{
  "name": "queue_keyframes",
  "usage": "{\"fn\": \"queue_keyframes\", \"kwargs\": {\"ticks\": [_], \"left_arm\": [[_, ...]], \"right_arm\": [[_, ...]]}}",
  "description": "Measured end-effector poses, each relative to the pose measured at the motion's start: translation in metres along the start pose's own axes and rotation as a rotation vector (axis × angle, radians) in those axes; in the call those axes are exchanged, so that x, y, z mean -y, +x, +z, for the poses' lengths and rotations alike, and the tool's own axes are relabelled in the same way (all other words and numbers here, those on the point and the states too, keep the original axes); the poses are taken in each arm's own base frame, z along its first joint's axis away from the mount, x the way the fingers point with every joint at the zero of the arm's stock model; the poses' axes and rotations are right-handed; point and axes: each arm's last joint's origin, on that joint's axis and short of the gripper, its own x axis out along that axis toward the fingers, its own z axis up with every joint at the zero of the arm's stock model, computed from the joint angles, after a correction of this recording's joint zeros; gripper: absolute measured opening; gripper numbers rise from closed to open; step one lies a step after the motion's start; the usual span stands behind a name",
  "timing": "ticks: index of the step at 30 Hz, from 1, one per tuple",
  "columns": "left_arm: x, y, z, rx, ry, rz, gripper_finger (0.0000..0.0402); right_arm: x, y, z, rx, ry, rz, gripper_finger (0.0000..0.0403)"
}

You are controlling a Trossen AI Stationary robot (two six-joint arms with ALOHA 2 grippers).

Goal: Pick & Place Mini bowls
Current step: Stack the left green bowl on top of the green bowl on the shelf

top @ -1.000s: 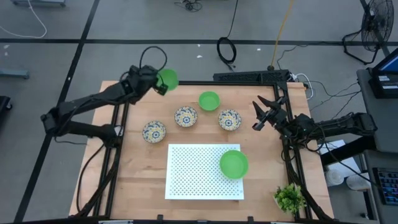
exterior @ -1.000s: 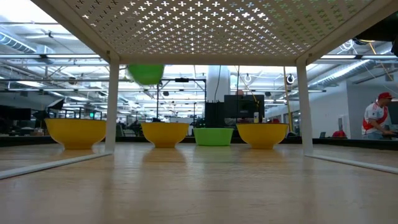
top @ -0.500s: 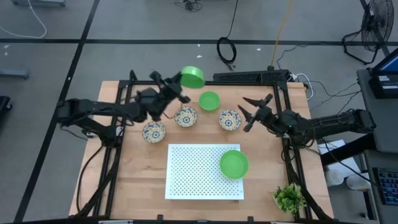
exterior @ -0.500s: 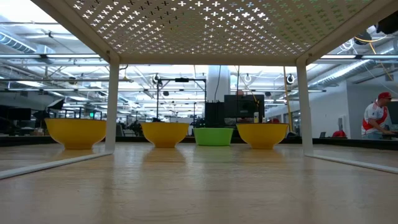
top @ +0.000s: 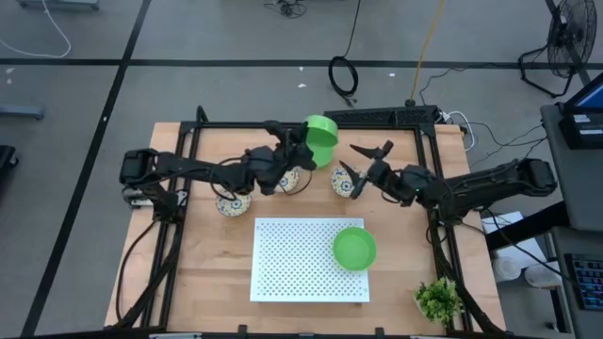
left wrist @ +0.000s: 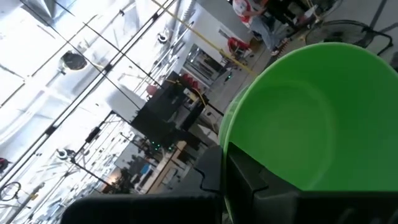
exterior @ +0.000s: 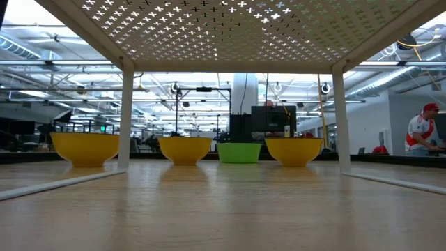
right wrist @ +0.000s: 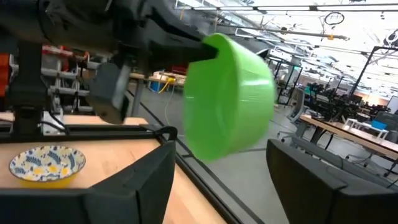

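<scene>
My left gripper (top: 303, 144) reaches over the table's far middle, shut on a plain green mini bowl (top: 322, 135) held in the air and tipped on its side. My right gripper (top: 361, 161) hovers open just right of it, above a floral bowl (top: 347, 183). Two more floral bowls (top: 234, 201) (top: 285, 179) stand on the wood. A second green bowl (top: 354, 249) sits on the white perforated rack (top: 283, 273). The low view shows a third green bowl (exterior: 239, 153) standing on the table between the yellow-sided floral bowls (exterior: 185, 149). My left gripper holds the green bowl by its rim (left wrist: 227, 149), one finger inside the hollow (left wrist: 255, 180) and one outside (right wrist: 194, 53). It comes level from the table's left. The bowl is lifted clear and lies on its side, its base (right wrist: 270, 87) toward the table's far edge.
A small leafy plant (top: 439, 299) stands at the near right corner. The rack on its legs (exterior: 127, 118) covers the near middle. Black frame rails (top: 188, 160) run along the table's sides. A person in red and white (exterior: 420, 132) is in the room behind.
My left gripper has carried the green bowl from the far left corner rightward along the far edge to the middle, and the bowl has tipped onto its side. My right gripper has moved left over the rightmost floral bowl.
</scene>
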Motion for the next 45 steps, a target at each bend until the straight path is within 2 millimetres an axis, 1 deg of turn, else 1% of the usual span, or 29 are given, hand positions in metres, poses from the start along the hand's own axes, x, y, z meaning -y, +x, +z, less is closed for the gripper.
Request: {"fn": "queue_keyframes", "kwargs": {"ticks": [3, 7, 13, 17, 19, 22, 25, 28, 29, 30, 32, 35, 37, 41, 45], "left_arm": [[0.0, 0.001, 0.002, 0.002, -0.003, 0.002, 0.0003], [-0.001, 0.0, 0.004, 0.012, -0.025, -0.001, 0.0003], [0.001, -0.004, 0.007, 0.025, -0.027, -0.012, 0.0003], [0.003, -0.008, 0.009, 0.029, -0.038, -0.017, 0.0005], [0.003, -0.009, 0.01, 0.023, -0.04, -0.015, 0.0005], [0.003, -0.011, 0.011, 0.013, -0.044, -0.009, 0.0003], [0.003, -0.011, 0.011, 0.012, -0.057, -0.009, 0.0005], [0.004, -0.012, 0.011, 0.01, -0.089, -0.01, 0.0017], [0.004, -0.012, 0.011, 0.011, -0.1, -0.012, 0.002], [0.004, -0.013, 0.012, 0.013, -0.11, -0.014, 0.0024], [0.005, -0.014, 0.012, 0.014, -0.143, -0.016, 0.0033], [0.007, -0.018, 0.014, 0.009, -0.184, -0.02, 0.0058], [0.007, -0.024, 0.018, 0.002, -0.194, -0.018, 0.0084], [0.001, -0.036, 0.031, -0.044, -0.241, 0.028, 0.0157], [-0.008, -0.047, 0.047, -0.123, -0.241, 0.077, 0.0227]], "right_arm": [[-0.003, 0.011, 0.005, 0.0, -0.011, -0.011, 0.0234], [-0.001, 0.024, 0.011, 0.0, -0.01, -0.043, 0.0229], [0.008, 0.037, 0.007, -0.018, 0.002, -0.1, 0.0215], [0.013, 0.041, 0.003, -0.038, 0.011, -0.123, 0.0194], [0.014, 0.041, 0.003, -0.035, 0.013, -0.127, 0.0177], [0.015, 0.041, 0.005, -0.024, 0.012, -0.13, 0.014], [0.016, 0.041, 0.006, -0.014, -0.01, -0.134, 0.009], [0.017, 0.041, 0.007, -0.017, -0.039, -0.158, 0.003], [0.017, 0.041, 0.007, -0.015, -0.046, -0.162, 0.0018], [0.018, 0.041, 0.008, -0.014, -0.053, -0.167, 0.0012], [0.018, 0.041, 0.008, -0.015, -0.061, -0.183, 0.0012], [0.018, 0.04, 0.008, -0.019, -0.072, -0.186, 0.0006], [0.017, 0.04, 0.008, -0.023, -0.085, -0.183, 0.0003], [0.016, 0.039, 0.009, -0.013, -0.095, -0.172, 0.0001], [0.013, 0.036, 0.017, 0.0, -0.104, -0.158, 0.0001]]}}
